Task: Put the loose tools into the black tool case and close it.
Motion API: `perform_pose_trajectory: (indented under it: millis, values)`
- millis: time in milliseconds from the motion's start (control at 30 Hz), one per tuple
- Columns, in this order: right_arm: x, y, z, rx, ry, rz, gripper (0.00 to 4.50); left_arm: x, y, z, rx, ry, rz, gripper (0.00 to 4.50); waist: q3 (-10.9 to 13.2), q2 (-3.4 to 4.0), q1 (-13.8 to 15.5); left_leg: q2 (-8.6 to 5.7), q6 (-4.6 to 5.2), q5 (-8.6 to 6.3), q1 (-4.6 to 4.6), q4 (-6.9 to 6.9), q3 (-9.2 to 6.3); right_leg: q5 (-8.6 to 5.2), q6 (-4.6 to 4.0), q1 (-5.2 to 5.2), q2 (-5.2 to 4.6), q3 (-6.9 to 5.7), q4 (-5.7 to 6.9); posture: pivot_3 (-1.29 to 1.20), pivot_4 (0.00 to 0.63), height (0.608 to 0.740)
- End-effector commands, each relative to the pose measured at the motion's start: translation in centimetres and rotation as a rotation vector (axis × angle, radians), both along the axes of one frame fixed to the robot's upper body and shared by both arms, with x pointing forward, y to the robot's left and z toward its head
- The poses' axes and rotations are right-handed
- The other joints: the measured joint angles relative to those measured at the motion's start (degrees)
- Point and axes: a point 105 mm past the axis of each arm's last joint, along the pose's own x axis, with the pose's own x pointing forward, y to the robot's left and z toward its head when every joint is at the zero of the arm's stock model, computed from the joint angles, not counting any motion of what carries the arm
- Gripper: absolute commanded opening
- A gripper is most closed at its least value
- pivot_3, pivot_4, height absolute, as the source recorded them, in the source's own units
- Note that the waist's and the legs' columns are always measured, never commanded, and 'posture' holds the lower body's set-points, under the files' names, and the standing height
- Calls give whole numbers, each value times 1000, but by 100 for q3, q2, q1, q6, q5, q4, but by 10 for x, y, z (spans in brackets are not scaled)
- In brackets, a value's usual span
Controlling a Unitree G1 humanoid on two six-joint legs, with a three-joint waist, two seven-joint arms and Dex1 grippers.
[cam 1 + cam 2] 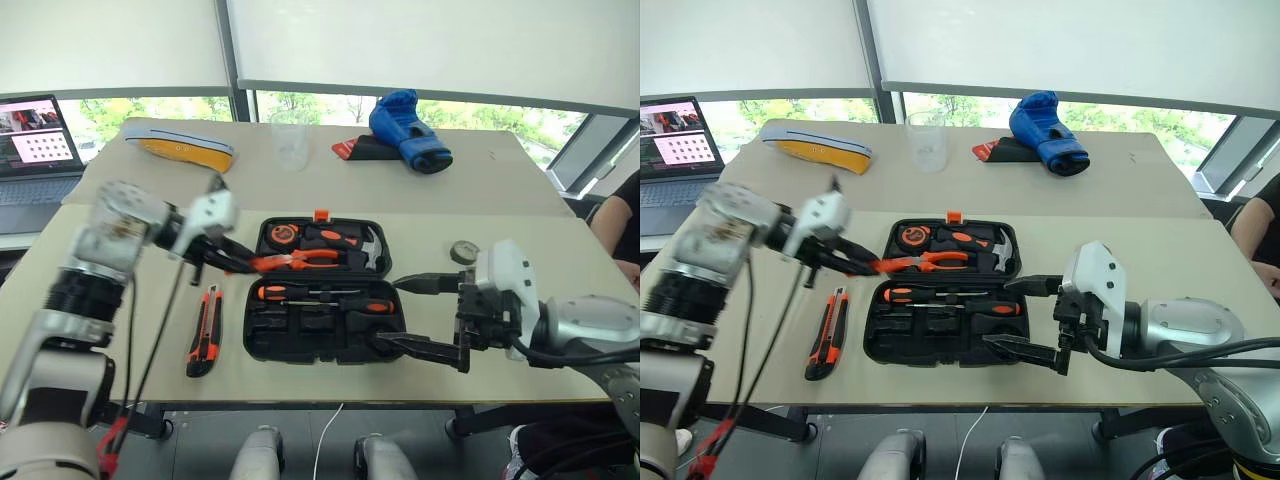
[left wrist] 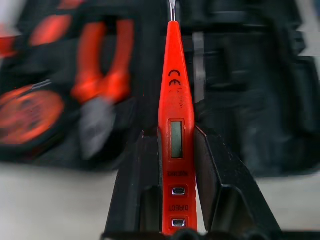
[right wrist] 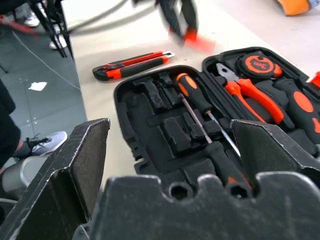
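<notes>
Left gripper (image 2: 172, 175) is clamping the slim orange tester screwdriver (image 2: 174, 100) between both fingers, carrying it above the open black tool case (image 1: 322, 335), near the pliers (image 1: 300, 259) in the lid half. Right gripper (image 1: 425, 315) is hovering at the case's right edge, fingers spread wide and empty. Two screwdrivers (image 1: 320, 295) are already lying in the front half; the utility knife (image 1: 203, 328) is lying on the table (image 1: 520, 340) just left of the case. Best approach, I judge: line the tester up with a free narrow recess, lower it flat, then let go.
</notes>
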Motion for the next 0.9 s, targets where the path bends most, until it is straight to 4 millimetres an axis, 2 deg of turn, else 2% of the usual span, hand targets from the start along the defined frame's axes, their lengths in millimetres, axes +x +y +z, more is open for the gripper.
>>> perform_pose_trajectory:
  millis: [33,167,300,633,767,833,900]
  values:
    - [-5,5,9,17,-63,6,4500,-6,-16,-5,68,12,-29,433,1,-1,-40,3,0,0,0,0,-1,-5,8,-3,4,1,3,0,150,740]
    - [-5,4,8,16,-67,-16,4500,-3,-27,-16,94,26,0,433,1,-1,-46,3,2,2,9,3,-7,-22,3,0,5,1,9,0,150,740]
    - [-5,5,8,19,-69,-28,4500,-11,-30,-23,103,57,-37,433,1,-1,-49,2,6,5,9,18,-8,-18,-10,5,5,5,8,0,150,740]
    - [-3,3,8,23,-78,-56,4500,-17,-17,-34,185,91,-39,433,1,-1,-50,2,7,6,10,19,-8,-17,-11,7,6,9,8,0,150,740]
    - [-2,4,8,30,-81,-61,4500,-8,-17,-35,192,70,18,433,1,-1,-46,2,7,6,12,19,-8,-18,-11,8,6,9,8,0,150,740]
    - [-1,3,7,30,-80,-64,4500,-11,-21,-30,167,88,3,1440,1,-1,-46,2,8,6,15,20,-8,-17,-10,11,6,8,10,0,150,740]
    - [0,3,6,31,-80,-65,4500,-14,-24,-26,150,97,-8,1972,1,-1,-46,2,8,6,15,21,-8,-15,-10,10,6,8,10,0,150,740]
